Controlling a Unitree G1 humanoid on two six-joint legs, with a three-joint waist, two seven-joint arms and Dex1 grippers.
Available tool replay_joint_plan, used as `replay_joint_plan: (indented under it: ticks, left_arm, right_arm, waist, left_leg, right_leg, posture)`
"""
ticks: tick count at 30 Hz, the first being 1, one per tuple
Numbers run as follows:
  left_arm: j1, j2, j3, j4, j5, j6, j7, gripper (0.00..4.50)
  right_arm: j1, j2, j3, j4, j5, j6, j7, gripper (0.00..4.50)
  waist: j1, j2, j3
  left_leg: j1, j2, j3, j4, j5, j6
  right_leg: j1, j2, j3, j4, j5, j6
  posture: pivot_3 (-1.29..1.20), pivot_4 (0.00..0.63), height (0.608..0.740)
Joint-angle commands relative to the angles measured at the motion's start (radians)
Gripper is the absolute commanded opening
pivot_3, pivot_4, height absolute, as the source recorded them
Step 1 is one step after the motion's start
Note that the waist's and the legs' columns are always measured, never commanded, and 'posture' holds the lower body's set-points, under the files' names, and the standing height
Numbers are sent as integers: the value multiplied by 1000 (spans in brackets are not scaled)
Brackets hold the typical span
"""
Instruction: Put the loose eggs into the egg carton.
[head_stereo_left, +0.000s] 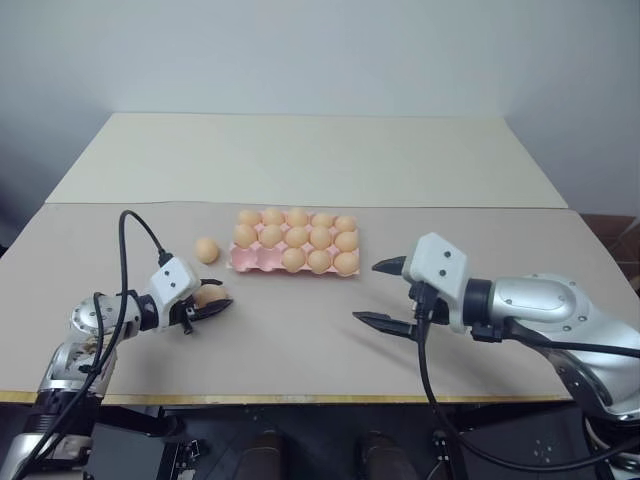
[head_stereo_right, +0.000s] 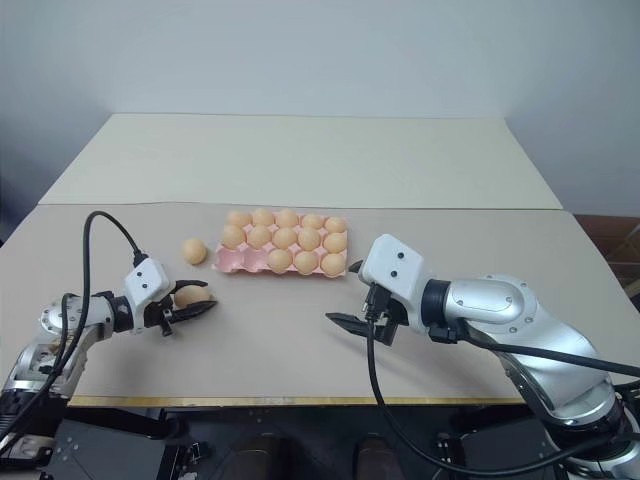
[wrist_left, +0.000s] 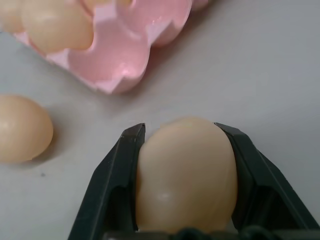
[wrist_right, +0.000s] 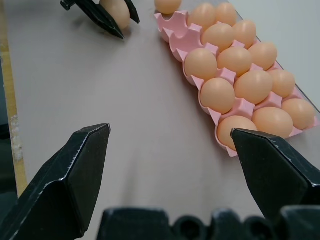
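The pink egg carton (head_stereo_left: 250, 263) lies mid-table and holds several tan eggs; its two near-left cups are bare. My left gripper (head_stereo_left: 214, 302), low over the table to the carton's near left, is shut on one loose egg (wrist_left: 185, 175), with a black finger (wrist_left: 115, 175) pressed on each side. A second loose egg (head_stereo_left: 206, 249) rests on the table just left of the carton, apart from it. To the carton's near right my right gripper (head_stereo_left: 385, 292) hangs above the table, open with nothing between its fingers.
The beige table (head_stereo_left: 300, 340) ends at a front edge (head_stereo_left: 300, 398) close to me. A second cream table (head_stereo_left: 300, 160) adjoins it behind the carton. A black cable (head_stereo_left: 135, 230) arches over my left arm.
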Motion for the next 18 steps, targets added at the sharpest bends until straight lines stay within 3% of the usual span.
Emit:
replay_joint_plan:
  ticks: [1,12,18]
  left_arm:
    - [-70,-28,58,-56,-105,38,1,1856]
    - [-336,-193,-27,190,-48,-9,43,1856]
    - [-410,-232,-72,335,16,-78,29,1856]
  right_arm:
    - [-24,6,-11,-27,-7,-7,-24,4500]
    - [-16,27,-38,-73,2,28,-113,4500]
    - [0,30,-85,-136,28,78,-159,4500]
  waist:
    - [1,0,0]
    - [3,0,0]
    - [0,-1,0]
  left_leg:
    - [0,0,0,1,0,0]
    - [-1,-2,-1,2,0,1]
    - [-1,-2,-1,2,0,1]
  right_leg:
    - [0,0,0,0,0,0]
    - [1,0,-1,0,0,1]
    - [0,0,-1,0,0,1]
  posture:
    - [0,150,740]
    - [0,150,740]
    - [0,150,740]
